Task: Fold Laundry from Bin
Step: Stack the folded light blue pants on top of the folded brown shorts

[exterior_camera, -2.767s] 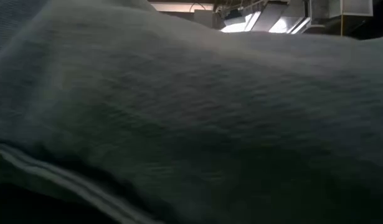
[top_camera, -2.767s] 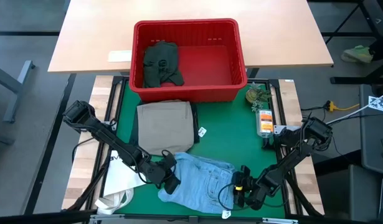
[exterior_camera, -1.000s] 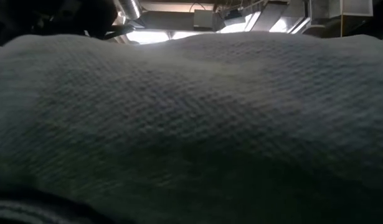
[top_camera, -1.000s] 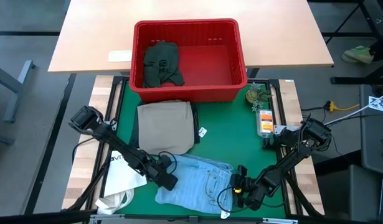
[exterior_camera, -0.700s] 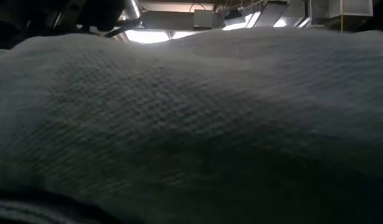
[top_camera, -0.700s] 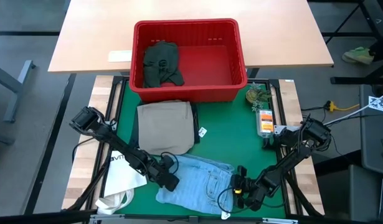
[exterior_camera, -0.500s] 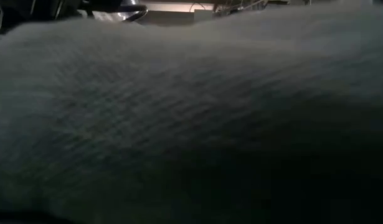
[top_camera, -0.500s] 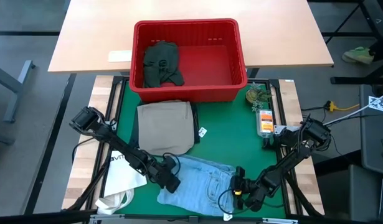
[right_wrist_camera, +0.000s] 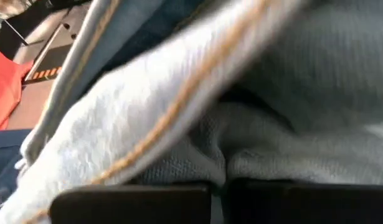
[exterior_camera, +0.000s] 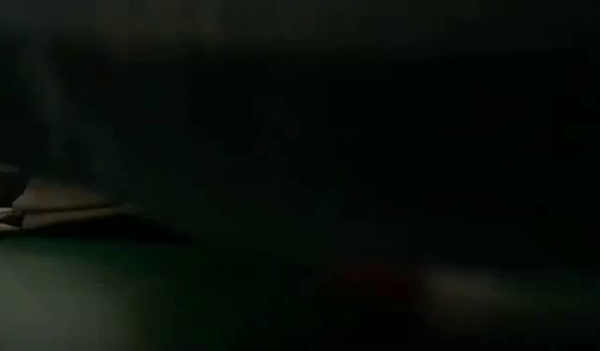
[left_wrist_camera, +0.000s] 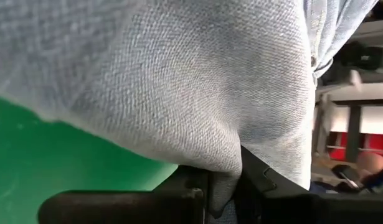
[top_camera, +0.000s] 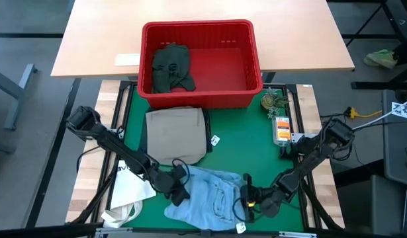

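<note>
While the light blue jeans (top_camera: 208, 195) lie bunched at the table's (top_camera: 246, 149) near edge, the left end effector (top_camera: 177, 195) pinches their left side and the right end effector (top_camera: 246, 197) pinches their right side. Folded khaki trousers (top_camera: 175, 134) lie mid-table before the red bin (top_camera: 256, 63), which holds a dark green piece (top_camera: 171, 67).

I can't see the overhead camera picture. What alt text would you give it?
Seen from above, two dark robot arms pinch the light blue jeans on a green mat, the left tool at one edge and the right tool at the other. Behind lie folded khaki trousers and a red bin holding a dark green garment.
</note>
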You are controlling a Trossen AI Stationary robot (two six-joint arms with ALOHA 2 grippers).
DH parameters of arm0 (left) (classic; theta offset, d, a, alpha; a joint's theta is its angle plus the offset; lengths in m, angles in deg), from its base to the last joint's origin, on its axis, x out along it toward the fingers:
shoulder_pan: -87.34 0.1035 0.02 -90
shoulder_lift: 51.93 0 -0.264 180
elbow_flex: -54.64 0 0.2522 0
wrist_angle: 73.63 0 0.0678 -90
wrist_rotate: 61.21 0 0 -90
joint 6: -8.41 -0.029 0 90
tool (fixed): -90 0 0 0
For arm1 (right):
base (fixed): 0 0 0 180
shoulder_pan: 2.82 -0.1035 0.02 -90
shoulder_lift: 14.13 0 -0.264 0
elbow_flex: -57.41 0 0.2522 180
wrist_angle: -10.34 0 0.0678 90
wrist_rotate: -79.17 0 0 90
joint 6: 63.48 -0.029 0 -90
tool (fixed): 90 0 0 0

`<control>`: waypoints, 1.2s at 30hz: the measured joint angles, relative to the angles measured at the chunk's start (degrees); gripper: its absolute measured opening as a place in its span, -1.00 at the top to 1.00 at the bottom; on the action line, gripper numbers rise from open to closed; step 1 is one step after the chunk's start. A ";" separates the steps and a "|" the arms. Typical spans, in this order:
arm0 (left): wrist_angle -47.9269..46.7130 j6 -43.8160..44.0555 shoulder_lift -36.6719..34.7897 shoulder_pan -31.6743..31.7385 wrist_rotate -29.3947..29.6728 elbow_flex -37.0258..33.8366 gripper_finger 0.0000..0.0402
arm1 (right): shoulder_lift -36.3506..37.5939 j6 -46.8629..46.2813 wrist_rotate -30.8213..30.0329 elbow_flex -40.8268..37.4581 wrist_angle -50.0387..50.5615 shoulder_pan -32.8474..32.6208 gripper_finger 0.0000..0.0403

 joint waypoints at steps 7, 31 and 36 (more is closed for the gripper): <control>-3.28 -4.79 -7.41 0.06 2.27 0.04 0.85 | 3.07 10.87 5.56 3.28 0.10 6.37 0.97; -37.77 -9.81 -37.01 7.10 17.65 0.17 0.85 | 3.03 37.71 32.03 20.78 0.60 37.75 0.98; -43.59 -10.37 -39.25 11.00 18.12 0.17 0.85 | 0.06 38.28 34.86 23.07 0.35 42.79 0.96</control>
